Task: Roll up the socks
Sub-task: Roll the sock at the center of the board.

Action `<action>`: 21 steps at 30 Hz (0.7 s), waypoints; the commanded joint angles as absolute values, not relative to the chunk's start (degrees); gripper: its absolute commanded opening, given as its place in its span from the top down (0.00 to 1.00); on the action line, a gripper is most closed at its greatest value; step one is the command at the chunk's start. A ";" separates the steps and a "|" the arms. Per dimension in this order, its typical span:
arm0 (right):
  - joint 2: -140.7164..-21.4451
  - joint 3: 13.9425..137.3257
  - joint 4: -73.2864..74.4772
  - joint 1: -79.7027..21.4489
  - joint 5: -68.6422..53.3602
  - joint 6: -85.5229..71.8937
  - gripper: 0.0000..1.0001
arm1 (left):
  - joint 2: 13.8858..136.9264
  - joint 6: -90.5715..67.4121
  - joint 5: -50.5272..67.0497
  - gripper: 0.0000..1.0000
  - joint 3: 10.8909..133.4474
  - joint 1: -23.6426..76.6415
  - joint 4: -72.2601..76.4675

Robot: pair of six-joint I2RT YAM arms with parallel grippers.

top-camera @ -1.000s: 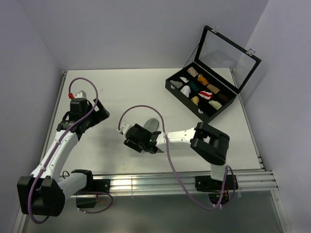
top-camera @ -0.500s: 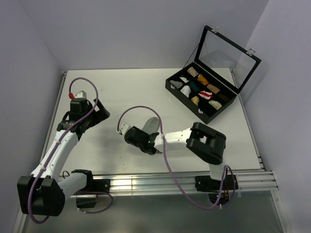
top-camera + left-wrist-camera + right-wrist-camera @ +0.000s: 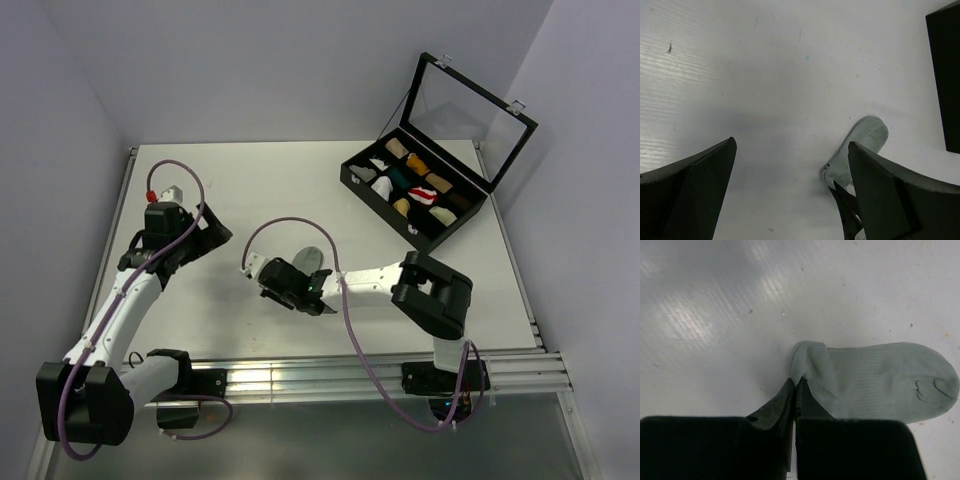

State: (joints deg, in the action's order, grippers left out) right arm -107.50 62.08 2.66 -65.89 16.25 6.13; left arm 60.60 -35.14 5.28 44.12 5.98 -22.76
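— Closed since a second ago: the right fingers (image 3: 795, 387), which were spread then; an edge of the grey sock's (image 3: 875, 385) cuff is now pinched between them.
— Where is the sock found?
— Flat on the counter (image 3: 260, 190) near its middle, toe toward 1 o'clock in the top view. The left fingers (image 3: 207, 236) are held wide apart, grasping nothing, at 9 o'clock of the sock. The black case (image 3: 380, 208) is set open at 2 o'clock.
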 commanded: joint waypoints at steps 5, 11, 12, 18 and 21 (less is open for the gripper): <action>-100.20 61.61 1.41 -59.69 -1.39 0.10 1.00 | 60.64 -38.23 11.87 0.01 41.58 7.64 -17.93; -101.77 60.03 -1.83 -53.45 -17.21 -5.44 1.00 | 62.75 -43.15 11.34 0.00 38.94 13.18 -14.77; -102.13 59.68 -2.45 -51.61 -19.66 -6.15 1.00 | 63.10 -44.29 11.16 0.00 38.67 14.58 -14.33; -104.59 56.34 -9.92 -45.62 -34.61 -12.56 1.00 | 67.40 -47.02 8.44 0.01 38.49 20.90 -11.87; -106.69 55.11 -13.79 -42.55 -40.05 -16.25 1.00 | 69.77 -47.46 8.17 0.02 38.67 23.02 -11.34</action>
